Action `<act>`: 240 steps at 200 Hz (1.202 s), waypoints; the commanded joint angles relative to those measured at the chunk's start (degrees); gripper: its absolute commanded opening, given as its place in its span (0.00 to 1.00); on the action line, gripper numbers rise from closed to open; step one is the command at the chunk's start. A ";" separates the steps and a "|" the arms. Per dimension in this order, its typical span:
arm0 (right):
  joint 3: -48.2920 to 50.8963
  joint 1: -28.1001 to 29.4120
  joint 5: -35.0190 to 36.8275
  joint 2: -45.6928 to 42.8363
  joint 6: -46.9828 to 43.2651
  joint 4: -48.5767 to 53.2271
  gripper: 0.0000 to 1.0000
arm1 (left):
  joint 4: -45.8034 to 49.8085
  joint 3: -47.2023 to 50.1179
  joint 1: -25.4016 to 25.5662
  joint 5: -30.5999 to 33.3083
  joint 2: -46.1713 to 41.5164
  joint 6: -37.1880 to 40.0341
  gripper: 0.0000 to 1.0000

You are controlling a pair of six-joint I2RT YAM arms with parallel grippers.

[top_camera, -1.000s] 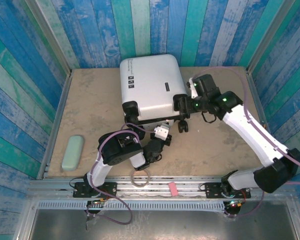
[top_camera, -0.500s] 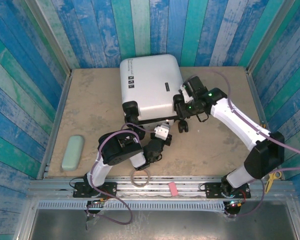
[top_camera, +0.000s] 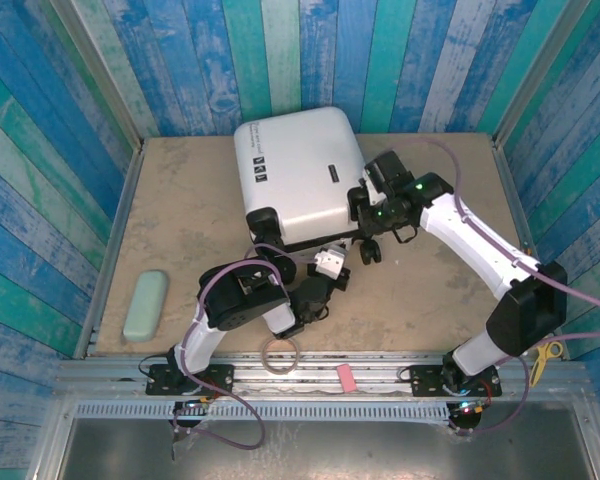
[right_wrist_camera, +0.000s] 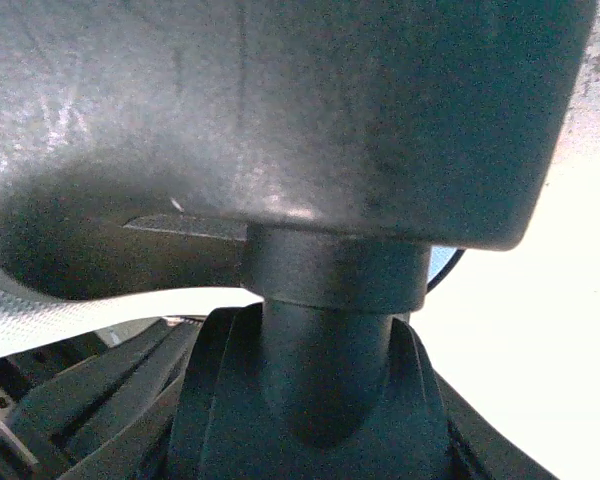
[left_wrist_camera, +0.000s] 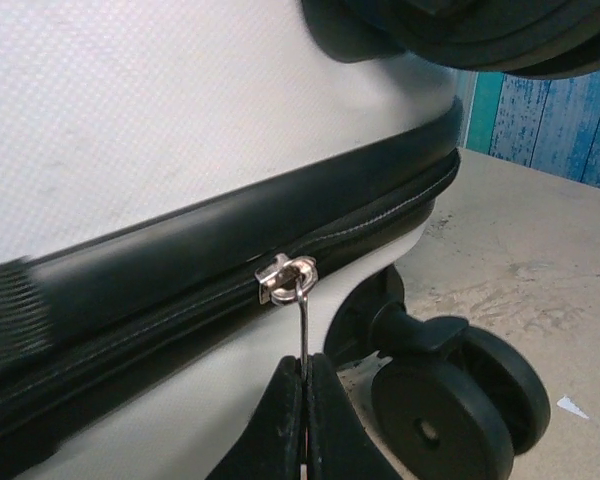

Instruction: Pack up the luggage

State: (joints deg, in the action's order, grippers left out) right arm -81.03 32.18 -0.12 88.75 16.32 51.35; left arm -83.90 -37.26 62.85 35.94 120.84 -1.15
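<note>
Pinching the zip pull (left_wrist_camera: 288,277) tight, the left gripper (left_wrist_camera: 303,390) is closed on it at the near side of the luggage (top_camera: 300,175). The right gripper (top_camera: 366,207) has moved in to the right wheel corner. Its fingers are closed on the wheel part there. The luggage sits far back in the middle of the table (top_camera: 180,220) and has turned a little left, so I think the zipping has begun.

left end effector (left_wrist_camera: 302,378) tight on the zipper pull (left_wrist_camera: 303,315) of the white luggage (left_wrist_camera: 180,130), black wheel (left_wrist_camera: 450,405) just beside

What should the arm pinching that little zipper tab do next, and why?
Probably slide it along the black zipper band: the left gripper is shut on the zipper pull, and the slider sits partway along the side of the luggage, near a wheel.
</note>
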 commanded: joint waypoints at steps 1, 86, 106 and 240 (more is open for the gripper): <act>-0.41 6.45 -12.86 -1.89 -0.58 -4.51 0.00 | -0.88 -2.66 1.23 -5.14 3.39 2.20 0.00; 9.11 12.80 -11.68 -7.25 16.30 -20.11 0.00 | -0.81 -10.31 2.77 -6.72 5.96 5.18 0.00; 11.54 13.64 -11.14 -8.01 19.98 -24.25 0.00 | -1.21 -12.22 3.71 -5.96 7.31 6.63 0.00; 11.11 21.93 -6.09 -5.18 26.58 -29.82 0.00 | 18.90 -33.94 7.24 11.72 15.93 8.93 0.01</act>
State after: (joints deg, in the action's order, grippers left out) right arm -69.32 44.73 12.16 82.65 40.42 32.99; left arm -74.96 -64.25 68.01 60.16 133.80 6.13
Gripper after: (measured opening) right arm 0.429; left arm 0.058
